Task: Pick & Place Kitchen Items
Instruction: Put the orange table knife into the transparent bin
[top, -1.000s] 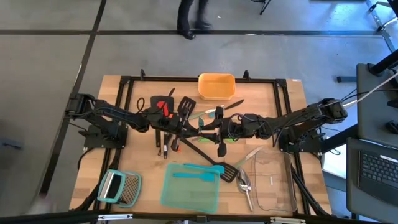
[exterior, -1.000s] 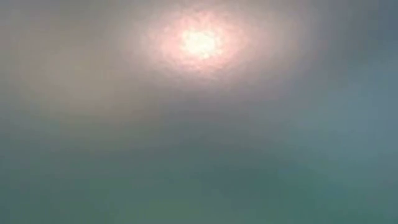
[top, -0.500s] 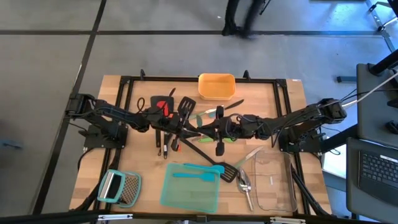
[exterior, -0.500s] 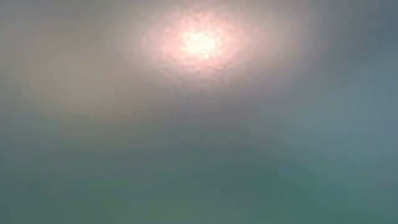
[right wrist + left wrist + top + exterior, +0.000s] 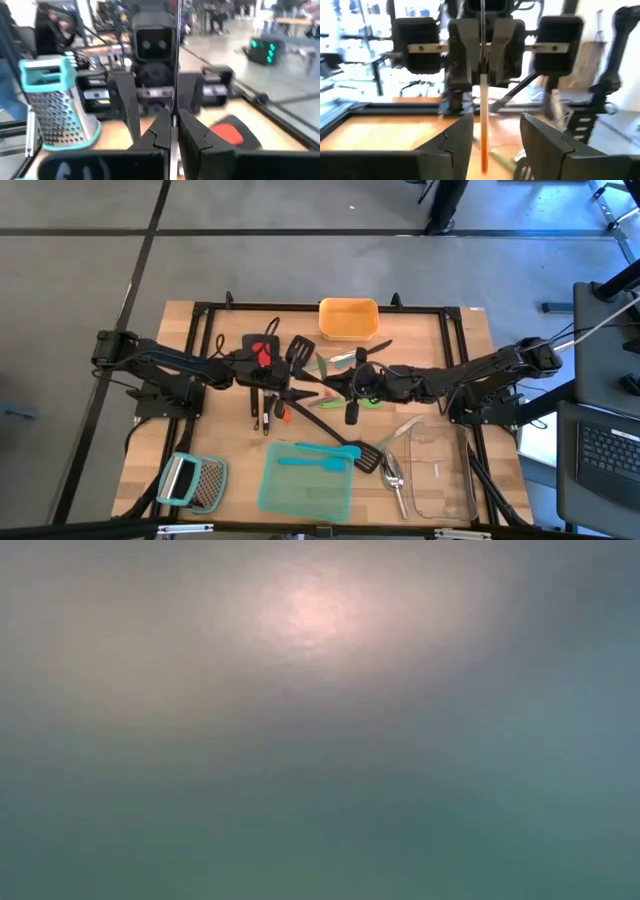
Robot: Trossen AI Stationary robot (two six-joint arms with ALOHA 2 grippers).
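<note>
Right end effector [image 5: 352, 383] clamped on slim orange-handled utensil [image 5: 483, 135] at bench [image 5: 470, 330] centre; left end effector [image 5: 290, 383] fingers apart, just left.

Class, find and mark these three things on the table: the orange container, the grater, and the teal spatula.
orange container [image 5: 348, 318], high view, on its inner floor.
grater [image 5: 208, 484], high view, on its metal grating face.
teal spatula [image 5: 312, 461], high view, midway along its handle.

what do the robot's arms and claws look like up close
Both arms are dark and jointed, reaching in from black bases at the table's sides, with dark cables trailing along them. The left claw has two broad, wedge-shaped black fingers. The right claw has matching black fingers on a boxy black body.
</note>
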